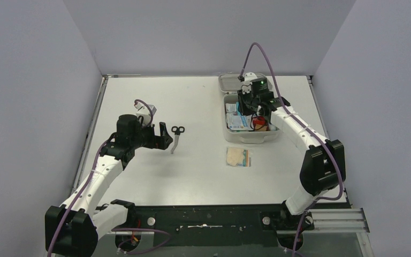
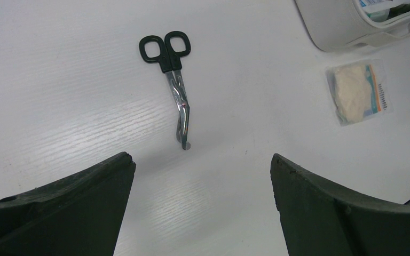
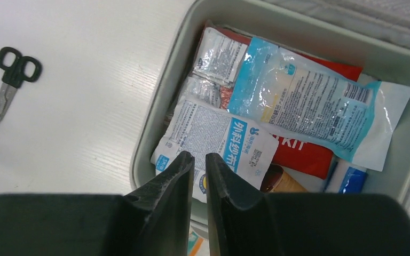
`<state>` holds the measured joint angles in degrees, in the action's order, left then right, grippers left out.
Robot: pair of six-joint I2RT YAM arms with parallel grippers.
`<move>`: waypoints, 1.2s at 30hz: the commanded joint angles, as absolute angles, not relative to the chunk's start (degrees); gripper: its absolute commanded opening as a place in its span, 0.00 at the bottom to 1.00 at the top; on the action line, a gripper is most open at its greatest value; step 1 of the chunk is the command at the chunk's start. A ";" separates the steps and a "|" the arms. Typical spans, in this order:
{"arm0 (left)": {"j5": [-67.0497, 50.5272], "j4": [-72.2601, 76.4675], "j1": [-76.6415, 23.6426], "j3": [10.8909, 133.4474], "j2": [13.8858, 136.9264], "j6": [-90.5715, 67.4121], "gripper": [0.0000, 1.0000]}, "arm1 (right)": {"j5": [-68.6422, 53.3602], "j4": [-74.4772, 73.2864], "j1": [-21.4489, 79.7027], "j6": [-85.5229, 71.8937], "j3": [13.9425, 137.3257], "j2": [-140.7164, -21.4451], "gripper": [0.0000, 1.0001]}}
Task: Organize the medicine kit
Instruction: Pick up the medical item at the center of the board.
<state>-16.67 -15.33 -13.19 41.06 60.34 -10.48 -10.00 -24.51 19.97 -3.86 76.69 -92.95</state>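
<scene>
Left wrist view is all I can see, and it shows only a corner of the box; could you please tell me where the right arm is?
Observer: The right gripper hangs over the medicine kit, almost shut, holding nothing.
Operator: Thank you. Is the lid open?
Observer: Yes, the lid lies folded back behind the kit.
Operator: And what is inside?
Observer: Several sealed packets lie over a red pouch.
</scene>
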 commanded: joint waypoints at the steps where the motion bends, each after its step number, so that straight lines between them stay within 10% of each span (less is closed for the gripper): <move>1: -17.67 -14.88 -13.45 42.77 60.24 -10.88 0.97 | -6.88 -24.39 19.94 -7.82 76.98 -96.79 0.16; 36: -16.00 -16.25 -13.39 42.85 59.46 -10.17 0.97 | -4.21 -33.71 21.18 -9.93 77.51 -97.80 0.17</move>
